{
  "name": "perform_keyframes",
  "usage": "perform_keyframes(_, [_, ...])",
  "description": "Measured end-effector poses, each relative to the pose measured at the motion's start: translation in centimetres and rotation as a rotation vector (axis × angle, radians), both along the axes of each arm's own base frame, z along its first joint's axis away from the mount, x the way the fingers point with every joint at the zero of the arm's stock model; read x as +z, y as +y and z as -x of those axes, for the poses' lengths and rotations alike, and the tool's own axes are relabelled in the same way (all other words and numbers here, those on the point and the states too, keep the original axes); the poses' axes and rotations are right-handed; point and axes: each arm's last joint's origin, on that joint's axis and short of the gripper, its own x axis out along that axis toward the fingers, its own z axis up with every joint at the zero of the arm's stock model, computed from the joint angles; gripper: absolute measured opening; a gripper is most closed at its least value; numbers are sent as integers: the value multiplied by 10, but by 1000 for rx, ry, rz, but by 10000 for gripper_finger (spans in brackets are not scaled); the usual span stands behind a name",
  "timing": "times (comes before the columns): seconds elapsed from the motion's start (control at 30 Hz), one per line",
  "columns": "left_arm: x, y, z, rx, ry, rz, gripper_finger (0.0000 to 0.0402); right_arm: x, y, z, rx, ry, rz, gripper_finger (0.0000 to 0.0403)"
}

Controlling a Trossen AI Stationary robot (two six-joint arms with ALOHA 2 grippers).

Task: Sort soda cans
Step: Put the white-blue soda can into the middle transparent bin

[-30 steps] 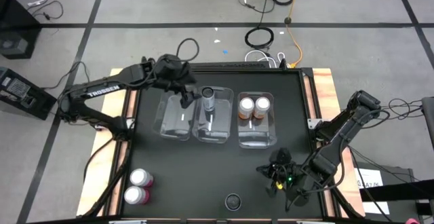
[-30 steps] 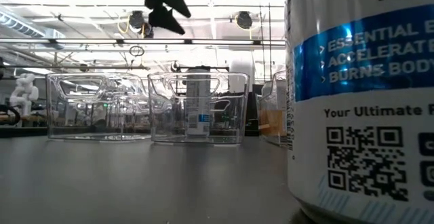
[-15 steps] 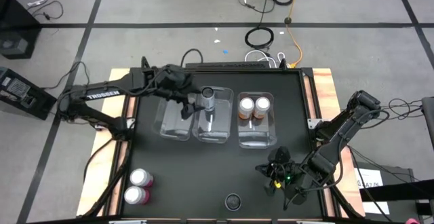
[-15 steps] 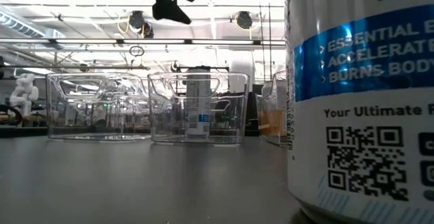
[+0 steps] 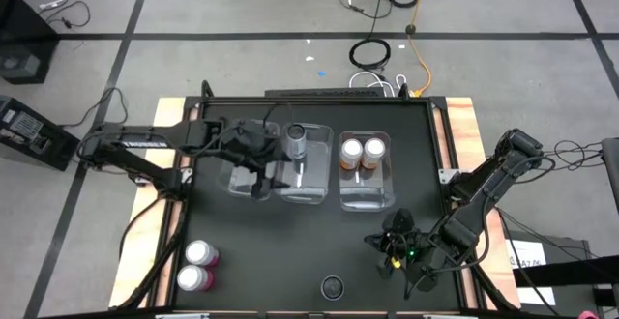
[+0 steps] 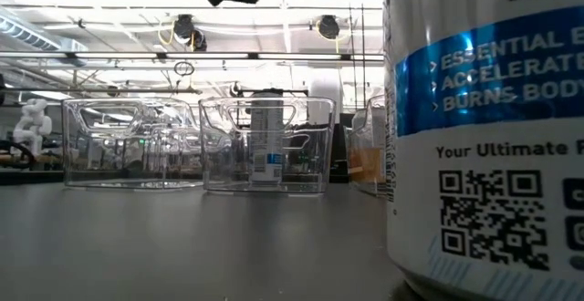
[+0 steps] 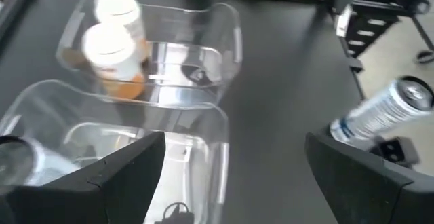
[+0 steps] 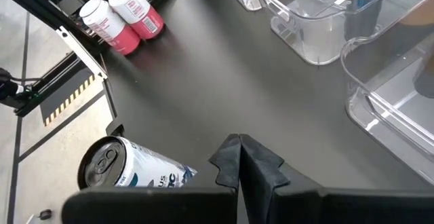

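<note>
A: Entry, left to right. Two pink cans [image 5: 197,265] stand touching at the desk's [image 5: 290,246] near-left corner, not yet sorted. Farther in, the left claw [image 5: 259,173] hangs above the left bin [image 5: 242,169], fingers spread wide, nothing between them.

B: Agreed. From its wrist camera both fingers [image 7: 122,173] stand well apart, with bare bin plastic below. The middle bin [image 5: 308,179] next?

A: It holds one dark can [image 5: 296,141], upright at its far end. The right bin [image 5: 368,188] holds two orange cans [image 5: 362,154], side by side, touching.

B: The second silver can [image 5: 333,286] stands alone at the near edge, roughly centre. It fills the low camera's right side.

A: Then the right claw [image 5: 389,251], parked well above the desk at near right, clenched shut on nothing.

B: Risks from here?

A: First: the left claw hangs well above the bin walls. If it sweeps out low toward the pink cans, a finger could clip a rim and shove the bin, likely toppling the silver can inside.

B: Second: the pink pair touch. Closing on one could nudge its neighbour over, and it stands near the desk's edge.

A: Third: the lone silver can is just beside the right arm. A careless swing there could tip it.
</note>
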Motion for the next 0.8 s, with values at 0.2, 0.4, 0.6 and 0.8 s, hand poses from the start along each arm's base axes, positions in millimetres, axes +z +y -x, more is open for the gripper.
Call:
perform_keyframes(0.2, [0, -25, 1, -5, 23, 105, 364, 0, 0, 0, 0, 0, 0, 0])
perform_keyframes(0.4, [-3, -40, 6, 65, 90, 183, 364, 0, 0, 0, 15, 4, 21, 0])
perform_keyframes(0.6, [-9, -53, 13, 124, 157, 132, 363, 0, 0, 0, 31, 8, 43, 0])
perform_keyframes(0.8, [-9, -62, 15, 90, 154, 126, 363, -1, -1, -2, 105, 50, 73, 0])
